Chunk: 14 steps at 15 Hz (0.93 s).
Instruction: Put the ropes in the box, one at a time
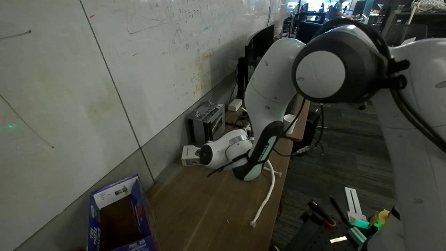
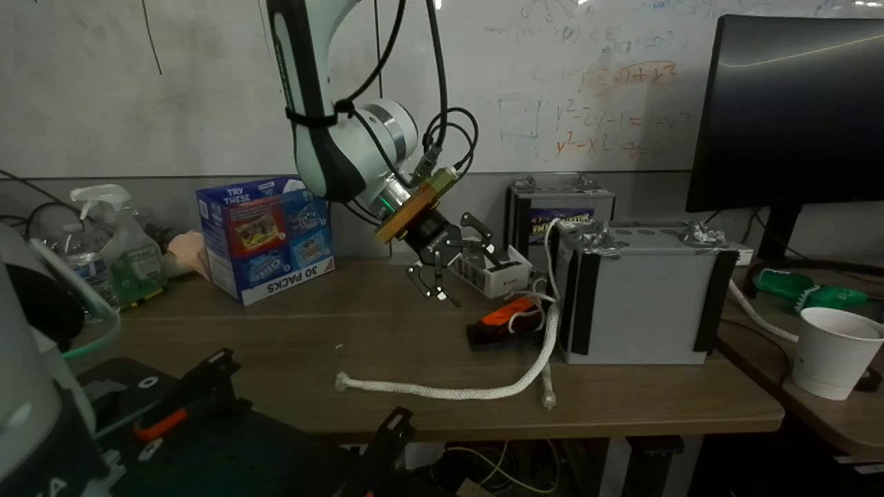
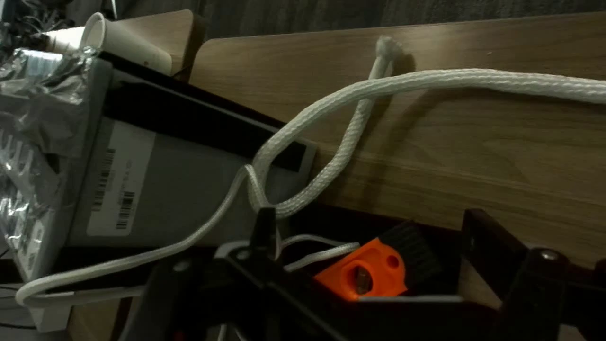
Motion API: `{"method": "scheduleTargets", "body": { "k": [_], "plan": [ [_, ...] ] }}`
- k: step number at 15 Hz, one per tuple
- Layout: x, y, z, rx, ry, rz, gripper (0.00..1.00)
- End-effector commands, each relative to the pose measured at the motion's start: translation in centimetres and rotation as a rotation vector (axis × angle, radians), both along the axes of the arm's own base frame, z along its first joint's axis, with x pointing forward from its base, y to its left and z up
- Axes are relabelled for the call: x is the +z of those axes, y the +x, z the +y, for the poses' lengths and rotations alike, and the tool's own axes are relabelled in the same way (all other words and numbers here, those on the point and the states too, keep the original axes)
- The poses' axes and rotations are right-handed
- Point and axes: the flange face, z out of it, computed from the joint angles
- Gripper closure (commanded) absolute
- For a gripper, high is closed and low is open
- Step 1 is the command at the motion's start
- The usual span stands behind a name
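A thick white rope bends across the table front, its left end frayed; I also see this rope in the wrist view. A thinner white rope loops beside it, and this thin rope rises along the grey unit. The box, blue-purple printed, stands at the back left; from above, the box shows a brown inside. My gripper hovers over the table, left of the grey unit, fingers spread and holding nothing. In the wrist view the gripper frames an orange object below. An exterior view hides the jaws behind the arm.
The orange object lies on a dark base beside the grey unit. A small white carton sits behind the gripper. A paper cup and monitor stand right; a spray bottle is left of the box.
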Motion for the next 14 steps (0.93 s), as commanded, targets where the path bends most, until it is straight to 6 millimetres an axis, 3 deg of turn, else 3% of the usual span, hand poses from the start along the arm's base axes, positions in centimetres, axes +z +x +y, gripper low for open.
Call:
{"method": "scheduleTargets", "body": {
  "k": [1, 7, 14],
  "plan": [
    [-0.8, 1.9, -1.2, 0.055, -0.082, 0.006, 0.00],
    [-1.5, 3.2, -3.7, 0.102, -0.093, 0.021, 0.00],
    [-2.4, 3.1, -4.6, 0.234, -0.109, 0.083, 0.00]
  ]
}}
